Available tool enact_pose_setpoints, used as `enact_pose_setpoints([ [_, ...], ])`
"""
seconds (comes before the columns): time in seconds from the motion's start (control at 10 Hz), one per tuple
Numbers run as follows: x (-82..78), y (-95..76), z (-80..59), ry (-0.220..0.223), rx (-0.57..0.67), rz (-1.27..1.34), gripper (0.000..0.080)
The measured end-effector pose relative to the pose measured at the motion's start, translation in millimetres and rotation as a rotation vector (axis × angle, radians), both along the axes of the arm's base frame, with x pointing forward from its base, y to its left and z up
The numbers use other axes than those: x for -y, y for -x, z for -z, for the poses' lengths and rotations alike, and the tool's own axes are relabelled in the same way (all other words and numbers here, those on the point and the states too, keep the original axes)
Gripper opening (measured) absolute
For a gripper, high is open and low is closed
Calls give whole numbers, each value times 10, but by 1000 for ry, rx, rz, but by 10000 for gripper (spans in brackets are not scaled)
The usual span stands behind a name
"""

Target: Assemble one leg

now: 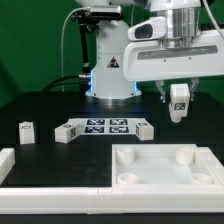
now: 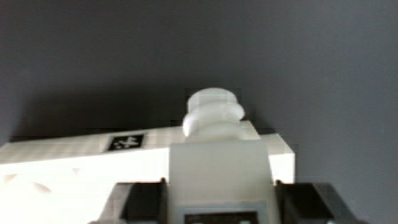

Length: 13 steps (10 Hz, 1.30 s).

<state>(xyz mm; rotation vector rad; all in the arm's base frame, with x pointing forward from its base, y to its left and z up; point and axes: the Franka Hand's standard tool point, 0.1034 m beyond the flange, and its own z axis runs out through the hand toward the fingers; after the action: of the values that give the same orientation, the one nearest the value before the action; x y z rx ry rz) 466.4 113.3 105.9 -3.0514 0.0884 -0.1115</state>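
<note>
Leg [image 1: 180,102] [image 2: 214,150]: clamped between my jaws, held clear above the black surface [image 1: 40,150]. White top [image 1: 150,172] lies at six o'clock beneath it; marker board [image 1: 103,128] at eight o'clock; loose peg [image 1: 26,130] at nine o'clock.

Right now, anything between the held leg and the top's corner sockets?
Nothing visible. The hand holds the leg in open air, about above the white top's far socket. The marker board lies well aside.
</note>
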Motion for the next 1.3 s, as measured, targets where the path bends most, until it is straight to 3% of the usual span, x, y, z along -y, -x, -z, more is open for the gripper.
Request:
enact_pose_setpoints([
  [0.3, -18, -57, 34, 2, -18, -55, 288],
  [0.5, -64, -495, -23, -8, -2, -115, 288],
  [0.8, -74, -843, 7, -21, 23, -122, 288],
  [1.2, -74, -825, 29, -21, 21, -123, 288],
  [1.3, -23, -921, 69, -18, 22, -165, 288],
])
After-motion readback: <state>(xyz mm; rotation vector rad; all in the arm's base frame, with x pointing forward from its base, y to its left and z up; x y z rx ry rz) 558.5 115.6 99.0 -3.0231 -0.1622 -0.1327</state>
